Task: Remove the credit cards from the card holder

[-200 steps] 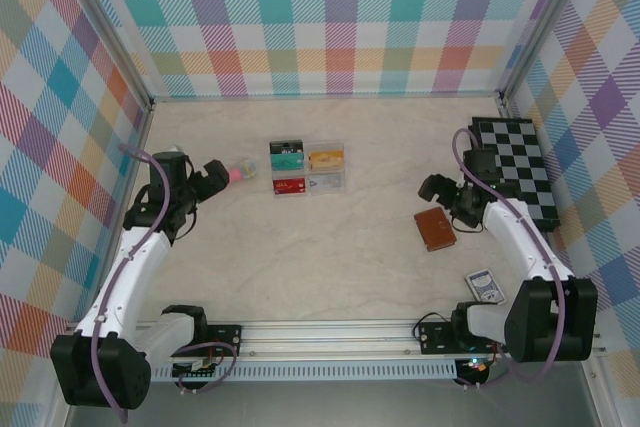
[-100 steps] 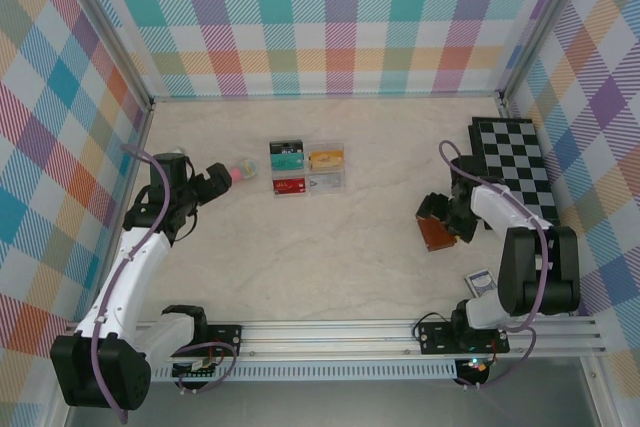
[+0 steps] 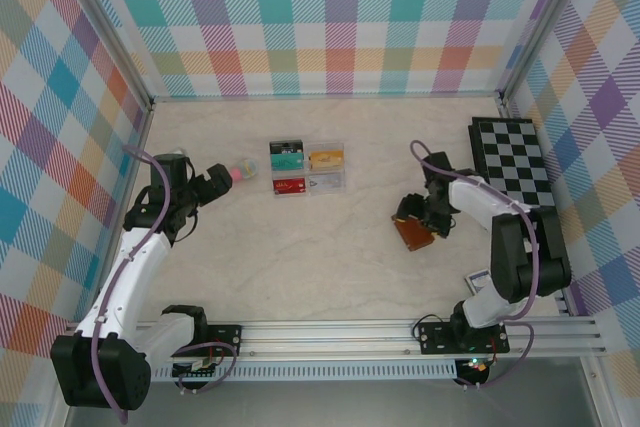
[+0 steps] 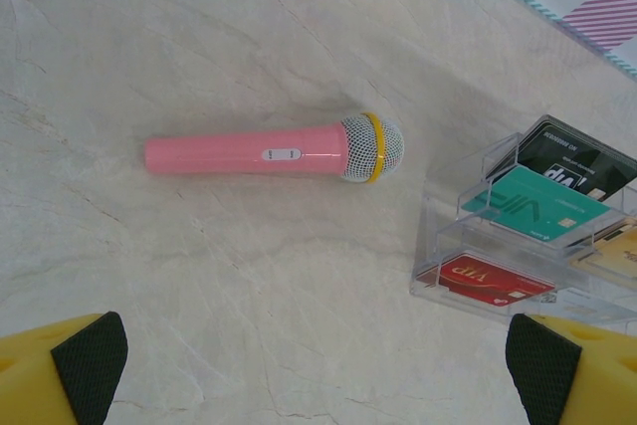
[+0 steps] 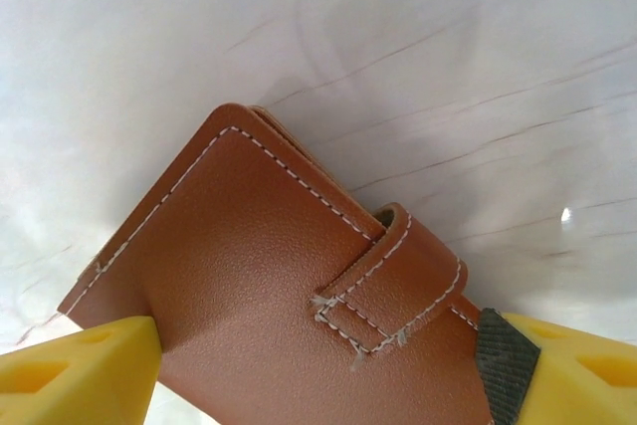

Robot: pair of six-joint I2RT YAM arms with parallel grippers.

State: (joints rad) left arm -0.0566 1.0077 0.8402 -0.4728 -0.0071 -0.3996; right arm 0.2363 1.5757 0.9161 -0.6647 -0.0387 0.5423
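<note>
Lying closed on the marble surface, the brown card holder is flanked by the right end effector for gripping; clamping cannot be told. Meanwhile the left end effector hangs spread wide over a pink microphone.

I read "VIP" on the teal card, on the red card and on the black card. All three stand in the clear box on the bench. Their finer print is too small to read.
</note>
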